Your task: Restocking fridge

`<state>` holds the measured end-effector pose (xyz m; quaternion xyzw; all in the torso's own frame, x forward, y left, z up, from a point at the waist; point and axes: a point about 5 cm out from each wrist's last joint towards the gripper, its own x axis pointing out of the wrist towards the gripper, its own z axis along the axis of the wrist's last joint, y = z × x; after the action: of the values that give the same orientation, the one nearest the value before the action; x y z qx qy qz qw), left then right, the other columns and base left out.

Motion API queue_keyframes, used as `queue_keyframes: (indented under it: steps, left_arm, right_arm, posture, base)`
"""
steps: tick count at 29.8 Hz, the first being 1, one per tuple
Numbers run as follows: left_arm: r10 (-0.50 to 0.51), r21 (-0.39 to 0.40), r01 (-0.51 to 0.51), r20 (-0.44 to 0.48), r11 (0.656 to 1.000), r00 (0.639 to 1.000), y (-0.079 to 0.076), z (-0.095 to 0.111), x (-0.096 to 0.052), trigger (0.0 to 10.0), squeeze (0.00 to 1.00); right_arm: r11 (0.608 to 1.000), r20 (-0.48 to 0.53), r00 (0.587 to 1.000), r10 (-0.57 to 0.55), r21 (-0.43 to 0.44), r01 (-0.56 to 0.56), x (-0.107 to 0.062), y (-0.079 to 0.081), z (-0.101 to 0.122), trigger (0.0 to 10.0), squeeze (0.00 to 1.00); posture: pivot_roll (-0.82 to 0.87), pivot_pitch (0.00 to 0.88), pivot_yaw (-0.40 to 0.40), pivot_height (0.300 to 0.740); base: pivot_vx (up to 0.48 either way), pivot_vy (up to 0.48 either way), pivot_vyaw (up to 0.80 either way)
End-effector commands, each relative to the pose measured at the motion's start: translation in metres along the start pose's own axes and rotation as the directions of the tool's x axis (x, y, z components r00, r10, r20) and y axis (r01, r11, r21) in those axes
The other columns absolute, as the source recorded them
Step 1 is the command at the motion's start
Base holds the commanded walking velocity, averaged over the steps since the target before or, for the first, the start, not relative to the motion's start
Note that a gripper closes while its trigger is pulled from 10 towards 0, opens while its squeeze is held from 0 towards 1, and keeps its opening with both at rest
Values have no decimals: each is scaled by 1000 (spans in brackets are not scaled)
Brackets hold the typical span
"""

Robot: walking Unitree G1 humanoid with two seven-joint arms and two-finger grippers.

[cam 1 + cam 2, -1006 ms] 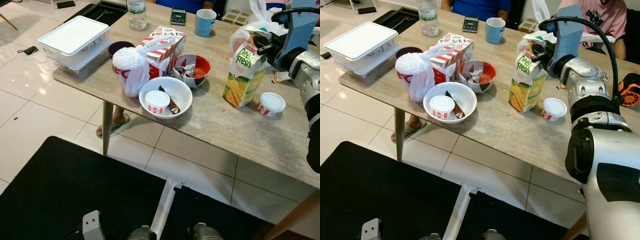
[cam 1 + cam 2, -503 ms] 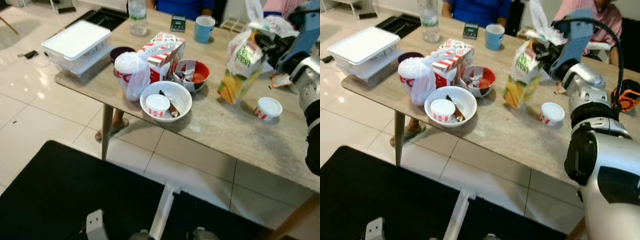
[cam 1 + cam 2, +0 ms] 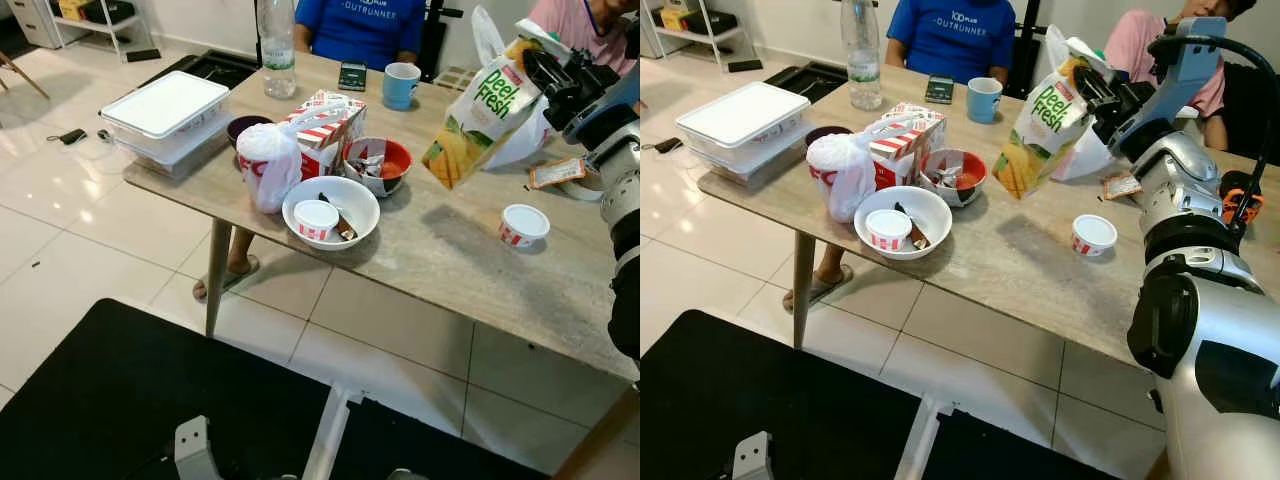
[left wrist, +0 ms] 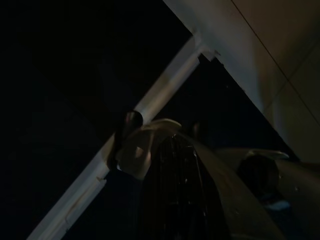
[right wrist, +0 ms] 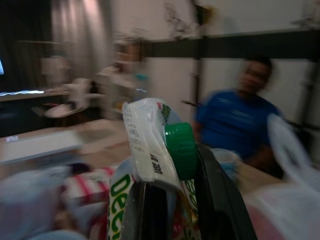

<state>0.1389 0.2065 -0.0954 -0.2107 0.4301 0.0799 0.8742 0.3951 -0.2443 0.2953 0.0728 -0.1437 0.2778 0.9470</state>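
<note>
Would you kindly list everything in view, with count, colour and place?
juice carton: one, green and white, tilted in the air above the table
table: one, beige
storage boxes: two stacked, white, robot's left end
water bottle: one, clear, far edge
mug: one, blue, far edge
food box: one, red and white
bags: two, white
bowls: one white, one red
lidded cups: two, white
people: two seated, blue and pink shirts
right gripper: shut on the carton top
</note>
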Motion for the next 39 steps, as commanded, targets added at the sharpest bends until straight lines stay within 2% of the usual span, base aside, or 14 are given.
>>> queue_keyframes:
  steps: [1, 4, 9, 11, 12, 16, 17, 19, 24, 27, 29, 31, 36, 39]
  left_arm:
    - [28, -6, -28, -17, 1000, 999, 8, -2, -3, 10000, 0]
    - [51, -3, -51, -19, 999, 998, 14, -2, -5, 10000, 0]
    - [78, -10, -78, -13, 997, 997, 20, 0, -6, 10000, 0]
    - [132, -1, -132, 16, 991, 991, 36, 13, -10, 10000, 0]
    - [132, -1, -132, 16, 991, 991, 36, 13, -10, 10000, 0]
    - [179, 14, -180, 47, 984, 983, 50, 26, -14, 10000, 0]
    - [179, 14, -180, 47, 984, 983, 50, 26, -14, 10000, 0]
    - [186, 15, -187, 54, 982, 981, 51, 30, -14, 10000, 0]
    - [183, 14, -184, 54, 983, 982, 48, 30, -13, 10000, 0]
    - [170, 21, -171, 39, 985, 985, 42, 26, -10, 10000, 0]
    - [168, 23, -169, 36, 985, 985, 41, 26, -10, 10000, 0]
    - [168, 23, -169, 36, 985, 985, 41, 26, -10, 10000, 0]
    - [159, 34, -160, 22, 986, 987, 38, 23, -9, 10000, 0]
    - [152, 39, -152, 13, 988, 988, 35, 22, -8, 10000, 0]
  right_arm:
    - [998, 40, 998, 54, -14, -54, -1, 2, 8, 0, 0]
    - [975, 55, 974, 220, -10, -220, -12, 6, 10, 0, 0]
    - [952, 71, 949, 306, 2, -307, -20, 10, 10, 0, 0]
    - [886, 49, 886, 462, 32, -463, -35, 20, 2, 0, 0]
    - [886, 49, 886, 462, 32, -463, -35, 20, 2, 0, 0]
    - [789, 13, 793, 609, 90, -608, -51, 38, -7, 0, 0]
    - [789, 13, 793, 609, 90, -608, -51, 38, -7, 0, 0]
    - [729, -11, 734, 679, 129, -672, -58, 49, -11, 0, 0]
    - [674, -44, 678, 733, 174, -718, -63, 63, -20, 0, 0]
    - [569, -81, 569, 819, 256, -782, -71, 96, -36, 0, 0]
    - [542, -70, 546, 835, 276, -794, -72, 104, -38, 0, 0]
    - [542, -70, 546, 835, 276, -794, -72, 104, -38, 0, 0]
    - [466, -46, 486, 873, 372, -803, -74, 136, -63, 0, 0]
    - [516, -120, 518, 847, 415, -749, -71, 148, -90, 0, 0]
  posture:
    - [45, 0, -46, 740]
    - [37, 0, -36, 740]
    - [36, 0, -28, 740]
    - [31, 0, -23, 740]
    - [31, 0, -23, 740]
    - [21, 0, -17, 740]
    - [21, 0, -17, 740]
    - [10, 2, -21, 740]
    - [0, 4, -20, 740]
    - [-6, 3, -18, 740]
    - [-13, 2, -17, 740]
    - [-13, 2, -17, 740]
    - [-6, 5, -21, 740]
    - [-11, 26, -13, 740]
  base:
    - [0, 0, 0]
    - [0, 0, 0]
    - [0, 0, 0]
    - [0, 0, 0]
    - [0, 0, 0]
    - [0, 0, 0]
    - [0, 0, 0]
    - [0, 0, 0]
    - [0, 0, 0]
    - [0, 0, 0]
    - [0, 0, 0]
    - [0, 0, 0]
    - [0, 0, 0]
    - [0, 0, 0]
